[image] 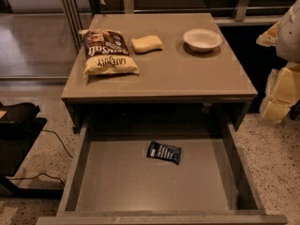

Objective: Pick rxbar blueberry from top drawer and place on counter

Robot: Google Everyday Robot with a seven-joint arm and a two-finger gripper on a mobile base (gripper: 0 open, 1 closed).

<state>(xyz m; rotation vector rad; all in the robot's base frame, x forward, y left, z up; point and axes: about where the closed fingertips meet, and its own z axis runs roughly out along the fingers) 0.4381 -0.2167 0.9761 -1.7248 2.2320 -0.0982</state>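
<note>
The rxbar blueberry (163, 152), a small dark navy wrapper with white text, lies flat on the bottom of the open top drawer (117, 186), a little right of the middle and toward the back. The counter (178, 74) is the grey-brown tabletop above the drawer. My gripper (280, 95) shows as cream-white parts at the right edge of the view, beside the counter's right side, well apart from the bar and outside the drawer.
On the counter stand a brown-and-cream chip bag (107, 52) at the left, a yellow sponge (146, 44) in the middle and a white bowl (202, 40) at the right. A black stand (16, 125) sits on the floor to the left.
</note>
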